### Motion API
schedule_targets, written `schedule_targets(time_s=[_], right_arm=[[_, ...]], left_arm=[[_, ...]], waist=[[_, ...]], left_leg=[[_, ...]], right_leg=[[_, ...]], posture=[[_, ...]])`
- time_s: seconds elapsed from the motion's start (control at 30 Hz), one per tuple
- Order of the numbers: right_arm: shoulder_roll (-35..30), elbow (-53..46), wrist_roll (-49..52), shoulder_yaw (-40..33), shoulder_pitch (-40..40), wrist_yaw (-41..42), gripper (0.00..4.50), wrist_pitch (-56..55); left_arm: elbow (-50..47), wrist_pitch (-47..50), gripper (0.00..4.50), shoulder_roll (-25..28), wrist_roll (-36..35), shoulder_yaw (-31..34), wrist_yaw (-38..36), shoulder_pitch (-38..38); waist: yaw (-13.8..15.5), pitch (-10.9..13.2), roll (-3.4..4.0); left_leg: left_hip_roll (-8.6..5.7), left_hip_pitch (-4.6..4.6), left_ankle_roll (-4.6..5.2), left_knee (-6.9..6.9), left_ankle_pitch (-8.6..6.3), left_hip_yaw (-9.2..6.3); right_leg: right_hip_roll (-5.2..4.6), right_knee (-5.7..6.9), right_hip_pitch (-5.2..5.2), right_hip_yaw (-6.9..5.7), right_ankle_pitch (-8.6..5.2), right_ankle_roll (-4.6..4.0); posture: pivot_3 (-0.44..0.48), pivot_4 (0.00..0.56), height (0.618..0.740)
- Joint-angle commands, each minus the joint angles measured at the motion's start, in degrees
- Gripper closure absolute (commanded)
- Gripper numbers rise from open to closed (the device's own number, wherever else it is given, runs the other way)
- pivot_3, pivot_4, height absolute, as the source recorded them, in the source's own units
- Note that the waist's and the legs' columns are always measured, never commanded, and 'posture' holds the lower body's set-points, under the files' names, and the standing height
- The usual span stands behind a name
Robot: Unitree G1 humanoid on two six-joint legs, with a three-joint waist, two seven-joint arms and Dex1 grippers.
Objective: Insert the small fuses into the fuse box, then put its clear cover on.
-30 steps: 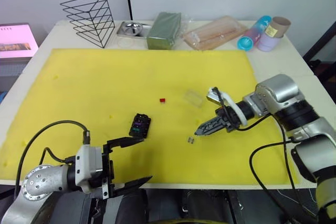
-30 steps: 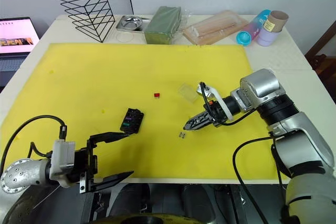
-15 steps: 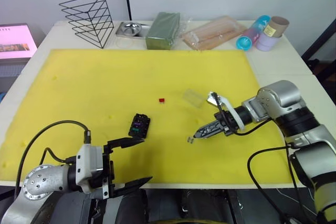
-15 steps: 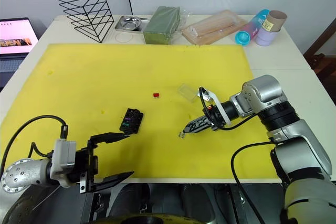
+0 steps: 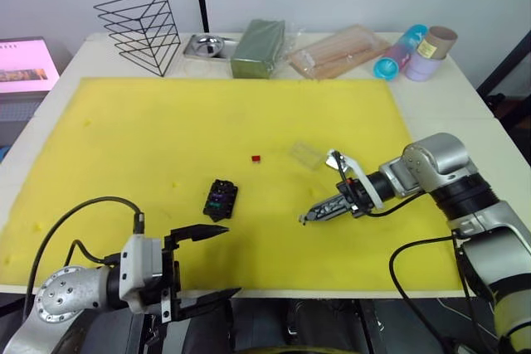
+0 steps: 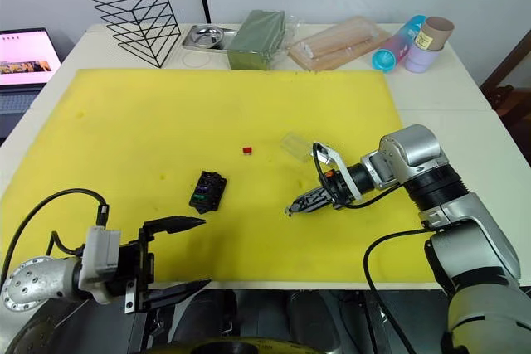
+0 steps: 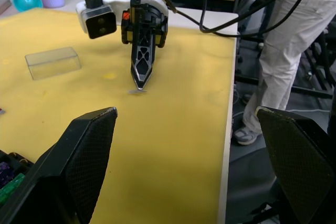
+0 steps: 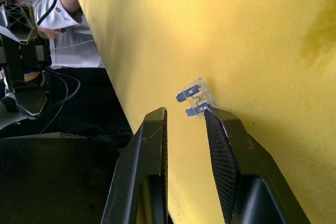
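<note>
fuses: four countable; one red [image 5: 256,157] loose on the mat beyond the fuse box, one pale grey [image 8: 195,99] on the mat to the box's right, one purple [image 5: 217,201] and one green seated in the box
fuse box: one [image 5: 221,199]
clear cover: one [image 5: 305,155], right of the red fuse
grippers: two; left [image 5: 204,263], right [image 5: 308,219]
yellow mat: one [image 5: 166,122]
wire rack: one [image 5: 143,29]
green block: one [image 5: 258,47]
metal tray: one [image 5: 207,45]
stick packet: one [image 5: 340,50]

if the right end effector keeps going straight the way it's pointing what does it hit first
Most likely the pale grey fuse, lying on the yellow mat just past the right end effector, one finger about touching it.
</note>
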Motion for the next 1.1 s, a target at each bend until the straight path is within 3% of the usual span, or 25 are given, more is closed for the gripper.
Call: schedule_targets(time_s=[0.03,0.57,1.1], right_arm=[[-0.8,-0.4,0.1,0.1,-1.1,1.5,3.38,-0.6],[-2.5,0.4,-2.8,4.0,-1.9,5.6,3.38,-4.2],[0.7,2.8,-4.0,3.0,-1.4,4.9,3.38,-4.9]], left_arm=[[-1.5,-1.1,0.00,0.1,-0.3,0.1,-0.1,0.1],[-0.2,-3.0,0.00,-0.4,0.5,0.0,-0.4,1.1],[-0.8,-3.1,0.00,-0.1,0.6,-0.4,0.3,1.4]], waist=[[0.0,0.0,0.00],[0.0,0.0,0.00],[0.0,0.0,0.00]], left_leg=[[0.00,0.00,0.00,0.00,0.00,0.00],[0.00,0.01,0.00,0.00,0.00,0.00],[0.00,0.03,0.00,0.00,0.00,0.00]], right_leg=[[0.00,0.00,0.00,0.00,0.00,0.00],[0.00,0.00,0.00,0.00,0.00,0.00],[0.01,0.01,0.02,0.00,0.00,0.00]], posture=[[0.000,0.150,0.740],[0.000,0.150,0.740],[0.000,0.150,0.740]])
